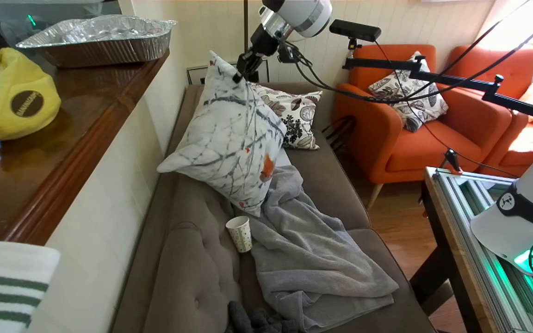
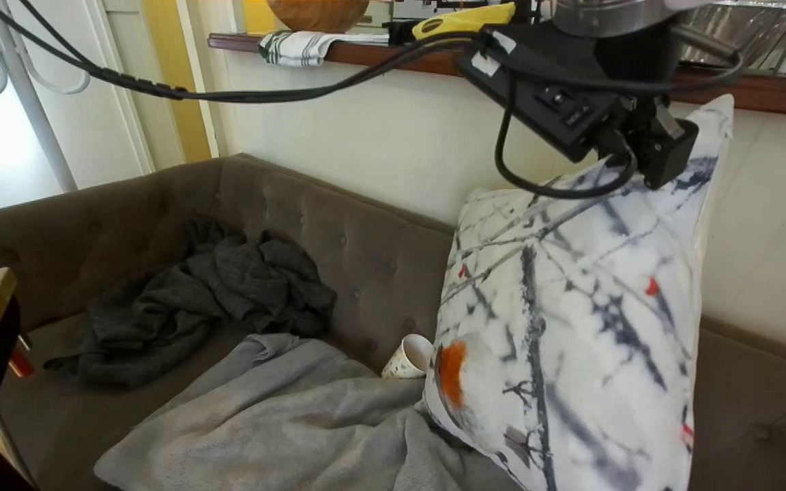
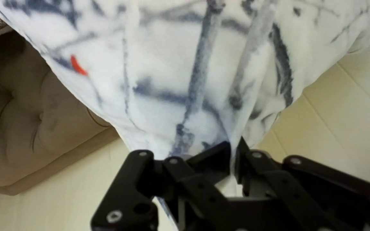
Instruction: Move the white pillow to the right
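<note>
White pillow (image 1: 229, 134) tilts over brown sofa (image 1: 197, 259), bottom near paper cup (image 1: 239, 238) and grey blanket (image 1: 312, 240), my pincer (image 3: 233, 154) clenched on its fold near top corner; whether sofa bears weight, I cannot tell. Best done slowly: lift clear of cup, carry right smoothly, lower before letting go. Counted: one white pillow, one cup, two blankets, two leaf-print cushions (image 1: 296, 118), two orange chairs (image 1: 433, 152).

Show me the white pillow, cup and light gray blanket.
White pillow (image 1: 227, 134), in an exterior view: printed face.
Cup (image 1: 241, 237), in an exterior view: outer side.
Light gray blanket (image 1: 315, 249), in an exterior view: middle folds.
</note>
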Controlling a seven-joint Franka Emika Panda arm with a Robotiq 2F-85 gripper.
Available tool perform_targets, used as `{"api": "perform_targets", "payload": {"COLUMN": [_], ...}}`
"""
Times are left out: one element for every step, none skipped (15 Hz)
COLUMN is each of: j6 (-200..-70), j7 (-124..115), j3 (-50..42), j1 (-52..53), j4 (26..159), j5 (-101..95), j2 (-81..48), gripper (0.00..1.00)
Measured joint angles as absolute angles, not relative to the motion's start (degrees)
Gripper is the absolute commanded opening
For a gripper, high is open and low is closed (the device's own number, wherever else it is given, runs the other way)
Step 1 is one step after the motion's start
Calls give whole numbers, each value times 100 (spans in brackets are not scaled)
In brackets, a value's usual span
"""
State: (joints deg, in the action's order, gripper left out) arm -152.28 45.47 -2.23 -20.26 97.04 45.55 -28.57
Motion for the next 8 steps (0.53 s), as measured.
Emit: {"api": "perform_targets", "payload": {"j6": [-15228,-15227,-15226,-15226,-15226,-15226,-15228,-15229], "j7": [4511,4499,4482,4441,4390,4310,4203,4094], "j3": [-221,-217,-216,-219,-223,-236,-257,-273], "j1": [-2096,-2163,-2217,-2258,-2290,-2311,-2322,-2325], "j4": [9666,9609,9536,9469,9406,9358,9312,9259], "j5": [4555,4555,4553,4545,4532,4503,4473,4451], "j2": [-2942,-3025,-3104,-3170,-3224,-3265,-3286,-3292], "gripper": [1,1,29,29,36,42,48,56]}}
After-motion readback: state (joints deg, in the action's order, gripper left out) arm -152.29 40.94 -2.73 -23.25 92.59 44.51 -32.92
